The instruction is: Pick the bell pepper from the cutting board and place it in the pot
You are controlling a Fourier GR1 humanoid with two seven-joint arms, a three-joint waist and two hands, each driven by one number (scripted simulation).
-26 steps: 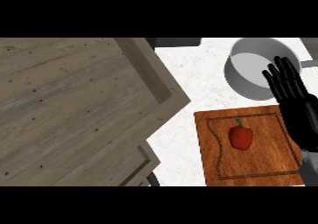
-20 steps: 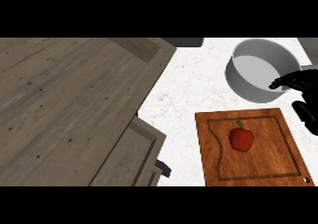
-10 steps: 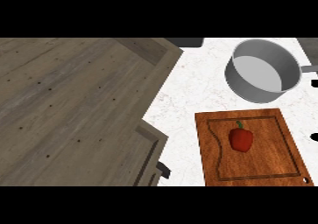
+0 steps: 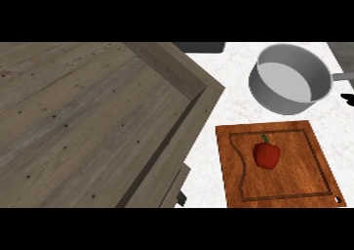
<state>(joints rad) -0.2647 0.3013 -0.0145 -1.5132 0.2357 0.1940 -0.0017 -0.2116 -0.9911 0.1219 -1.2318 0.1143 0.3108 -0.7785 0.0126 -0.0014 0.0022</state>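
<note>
Only a black sliver of my right robot hand (image 4: 351, 98) shows, at the right edge; can't tell how wide it stands. The red bell pepper (image 4: 266, 154) lies on the wooden cutting board (image 4: 309, 181), below-left of the hand. The grey pot (image 4: 287, 80) sits just left of it on the white surface (image 4: 237, 111).

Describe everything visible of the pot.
The pot is round, grey and metallic-looking, with tall walls, a pale bare inside and no lid. A straight handle sticks out toward the view's right edge. It stands upright on the white speckled counter, just beyond the far edge of the cutting board and apart from it. It is empty; the bell pepper lies on the board. Nothing but the counter touches it.
</note>
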